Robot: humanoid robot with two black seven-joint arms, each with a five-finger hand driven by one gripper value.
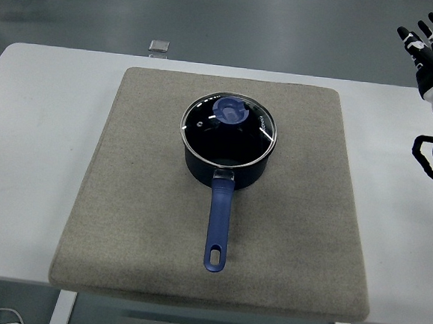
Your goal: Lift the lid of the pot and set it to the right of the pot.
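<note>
Glass lid [229, 124] seated on the blue saucepan [226, 159], centred on the grey mat [123, 200]. Right hand [430, 45] raised at far right, fingers spread, holding nothing.

Small white print runs along the glass pot lid [229, 125] rim — too small to read.

grey mat [123, 200] on white table [29, 155]

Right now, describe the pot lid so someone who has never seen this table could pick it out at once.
A grey mat covers the middle of the white table, and one dark blue pot with a long handle stands on it. The lid sits on that pot: round glass with a metal rim. Its blue knob in the middle sets it apart.
</note>
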